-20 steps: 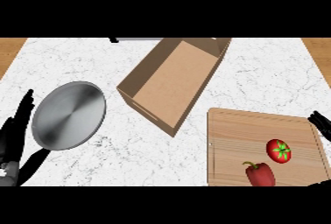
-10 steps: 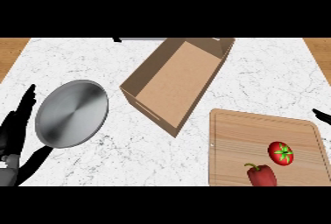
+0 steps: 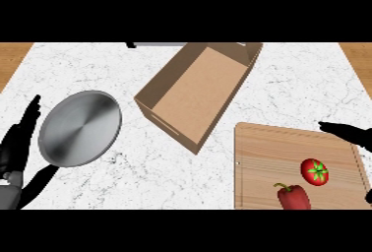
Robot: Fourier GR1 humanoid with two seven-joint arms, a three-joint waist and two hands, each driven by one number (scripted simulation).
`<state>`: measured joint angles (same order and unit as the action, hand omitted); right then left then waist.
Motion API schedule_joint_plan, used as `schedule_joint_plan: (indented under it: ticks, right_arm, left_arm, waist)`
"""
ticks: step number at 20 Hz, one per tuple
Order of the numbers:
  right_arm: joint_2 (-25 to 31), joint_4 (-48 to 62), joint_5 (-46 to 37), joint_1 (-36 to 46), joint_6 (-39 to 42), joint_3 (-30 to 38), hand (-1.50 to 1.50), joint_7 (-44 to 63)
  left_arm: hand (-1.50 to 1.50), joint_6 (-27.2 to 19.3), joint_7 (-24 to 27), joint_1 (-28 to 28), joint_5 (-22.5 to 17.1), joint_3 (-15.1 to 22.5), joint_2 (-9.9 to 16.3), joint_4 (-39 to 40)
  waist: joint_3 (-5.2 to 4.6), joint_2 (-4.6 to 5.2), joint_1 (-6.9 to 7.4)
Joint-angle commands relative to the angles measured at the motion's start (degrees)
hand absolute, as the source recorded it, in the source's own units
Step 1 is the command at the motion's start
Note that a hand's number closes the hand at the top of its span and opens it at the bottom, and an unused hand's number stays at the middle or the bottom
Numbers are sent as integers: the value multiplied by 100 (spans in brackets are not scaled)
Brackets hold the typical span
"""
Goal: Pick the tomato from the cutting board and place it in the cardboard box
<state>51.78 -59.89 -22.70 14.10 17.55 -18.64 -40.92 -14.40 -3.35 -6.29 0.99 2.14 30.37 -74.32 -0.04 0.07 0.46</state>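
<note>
Left hand (image 3: 18, 152): rested at the view's far left edge, well left of the cutting board; fingers straight and spread, holding nothing.
Plate (image 3: 80, 129): grey metal, round, lay flat just beside the left hand, well left of the cutting board; no part in the step.
Counter (image 3: 94, 69): white marbled top, bearing all items listed.
Cardboard box (image 3: 196, 96): open-topped, nothing seen inside, set at a slant up and left of the cutting board, its near corner close to the board's upper left corner. Destination of the task.
Cutting board (image 3: 269, 152): pale wood, lay flat at lower right. Landmark for this entry.
Red pepper (image 3: 293, 197): lay on the cutting board at its lower edge, just below and left of the tomato, apart from it.
Tomato (image 3: 315, 171): red, green stalk uppermost, sat on the right half of the cutting board. Not yet touched.
Right hand (image 3: 349, 132): entered from the right edge over the cutting board's upper right corner, above the tomato and apart from it; the fingers that showed were extended, not curled, gripping nothing.
Step in hand, as judged: reach toward the tomato.
Handling note, as judged: descend from the upper right with fingers kept wide, straddle the tomato on opposite sides, stay away from the red pepper, close only once centred, since a round fruit would roll.
</note>
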Motion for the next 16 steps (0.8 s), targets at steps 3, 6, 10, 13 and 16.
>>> schedule_joint_plan:
  ticks: [3,6,10,13,16]
  right_arm:
    - [-118,-403,-596,-2,231,5,-150,591]
    - [-491,380,-1083,310,112,107,-150,257]
    - [-727,-403,-1191,-74,299,286,-150,721]
    - [-911,-111,-1509,-92,226,361,-150,486]
    - [-1150,-221,-1617,-111,309,418,-150,546]
  left_arm:
    - [0,-13,-180,-302,257,-48,-254,86]
    - [0,336,220,-233,180,-335,-202,392]
    - [0,460,133,-229,252,-567,-217,325]
    - [0,214,-239,54,572,-454,-413,-235]
    - [0,482,322,-56,519,-686,-388,374]
  waist:
    - [2,-10,-65]
    - [4,0,-29]
    - [3,-11,-53]
    - [5,-9,-30]
    - [4,-4,-37]
